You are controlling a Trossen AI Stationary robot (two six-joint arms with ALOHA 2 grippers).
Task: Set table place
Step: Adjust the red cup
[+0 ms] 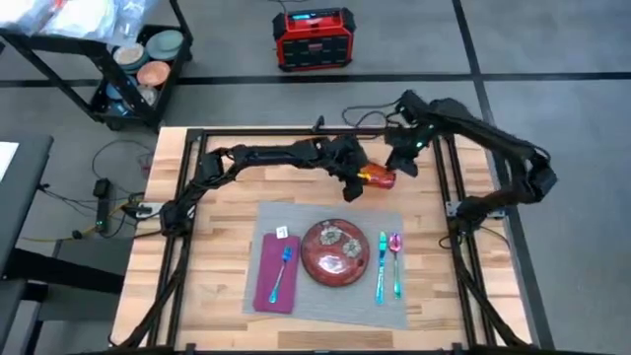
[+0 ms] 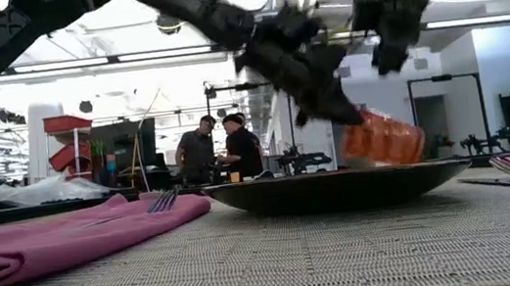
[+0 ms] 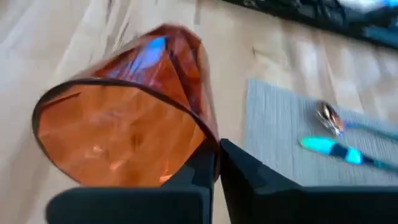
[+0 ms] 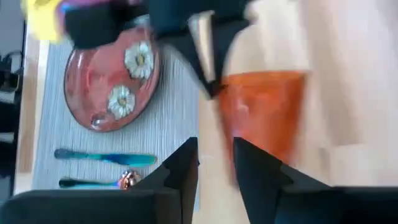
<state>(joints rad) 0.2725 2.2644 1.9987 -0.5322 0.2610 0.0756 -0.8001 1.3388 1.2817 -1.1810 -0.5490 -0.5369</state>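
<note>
Table (image 1: 222,212): wood planks with a black frame. The grey placemat (image 1: 389,296) lies against the table's near edge, about mid-width.

On the mat: red plate (image 1: 335,253) at centre, purple napkin (image 1: 268,281) with a blue fork (image 1: 284,264) toward the mat's left edge, knife (image 1: 381,266) and spoon (image 1: 395,258) along its right edge.

The orange tumbler (image 1: 380,177) is off the mat, just beyond its far right corner and tilted over. Your left gripper (image 3: 216,165) has its fingers pinched on the rim wall, one inside and one outside.

The right gripper (image 4: 214,163) hovers just above the tumbler, fingers apart, holding nothing.

For the step in hand, I'd say rotate the left wrist until the rim is level before lowering. Set the base down flat on the mat's far right corner, behind the knife and spoon. Release only once it stands. Keep the right arm clear of the left wrist.
</note>
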